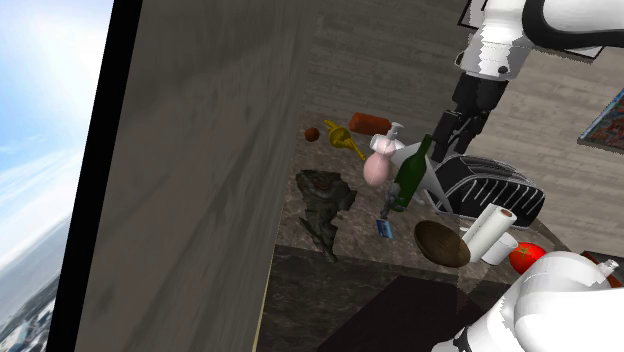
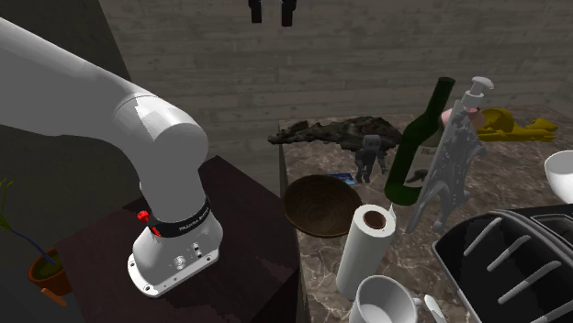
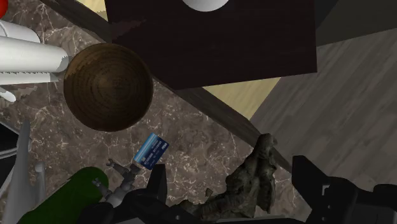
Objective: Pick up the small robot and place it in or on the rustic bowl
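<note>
Gripper [image 2: 273,11] hangs high above the table [image 2: 317,266] with its two black fingers apart and nothing between them.

Reading the second exterior view from left to right:
- A dark, mottled lizard-like figure [image 2: 335,131] sprawls along the far edge of the table.
- The brown wooden bowl [image 2: 321,204] sits near the front corner and is empty.
- A small blue card [image 2: 342,178] lies flat at about one o'clock from the bowl.
- The small grey robot [image 2: 371,154] stands upright just past the card, at about two o'clock from the bowl and apart from it.
- A green bottle [image 2: 418,147] leans at the robot's three o'clock.
- A paper towel roll [image 2: 367,248] stands at the bowl's five o'clock.

In the wrist view the gripper [image 3: 230,168] points down over the lizard-like figure rather than the robot [image 3: 121,183]. The robot lies outside the fingers, next to the bottle.

As I judge it, the task has barely begun. Nothing is grasped, the robot is untouched and the bowl holds nothing. Left to do are lining up over the robot, descending, closing on it, lifting, carrying it to the bowl and releasing it.
</note>
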